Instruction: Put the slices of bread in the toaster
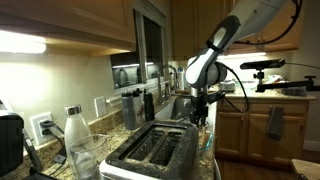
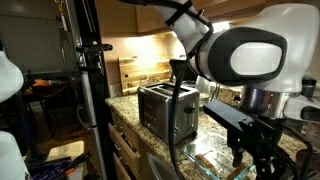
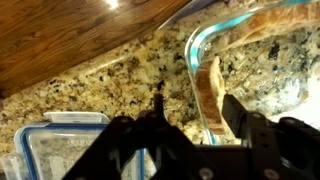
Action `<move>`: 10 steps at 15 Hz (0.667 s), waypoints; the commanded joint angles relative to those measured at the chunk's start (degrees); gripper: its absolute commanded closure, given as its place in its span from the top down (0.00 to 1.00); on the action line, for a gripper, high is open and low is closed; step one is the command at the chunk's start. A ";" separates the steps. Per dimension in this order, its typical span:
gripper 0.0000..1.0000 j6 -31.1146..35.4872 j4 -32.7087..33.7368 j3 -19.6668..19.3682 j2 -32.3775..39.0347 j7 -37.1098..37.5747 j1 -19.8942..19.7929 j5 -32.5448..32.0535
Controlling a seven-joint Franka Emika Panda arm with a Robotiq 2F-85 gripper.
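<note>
Exterior view: silver toaster (image 1: 152,150) bottom centre on granite countertop (image 1: 112,127), slots facing up. Tool (image 1: 200,108) right of centre, beyond toaster; jaw state unreadable here. Glass bottle (image 1: 75,130) with silver cap lower left.

Exterior view: toaster (image 2: 165,112) mid-frame. Tool (image 2: 250,150) lower right, above glass dish (image 2: 203,162).

Wrist view: tool (image 3: 198,120) fingers apart, either side of slice of bread (image 3: 209,90) standing on edge against dish wall, centre right. Contact with slice not discernible. Blue-rimmed container (image 3: 50,140) lower left.
</note>
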 commanded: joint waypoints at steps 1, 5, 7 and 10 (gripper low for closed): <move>0.33 -1.68 1.03 0.51 0.16 -1.84 -1.18 1.18; 0.07 -1.81 1.23 0.52 0.18 -1.78 -1.11 1.17; 0.02 -2.01 1.52 0.53 0.23 -1.68 -1.06 1.17; 0.02 -1.88 1.84 0.40 -0.15 -0.33 -0.31 0.08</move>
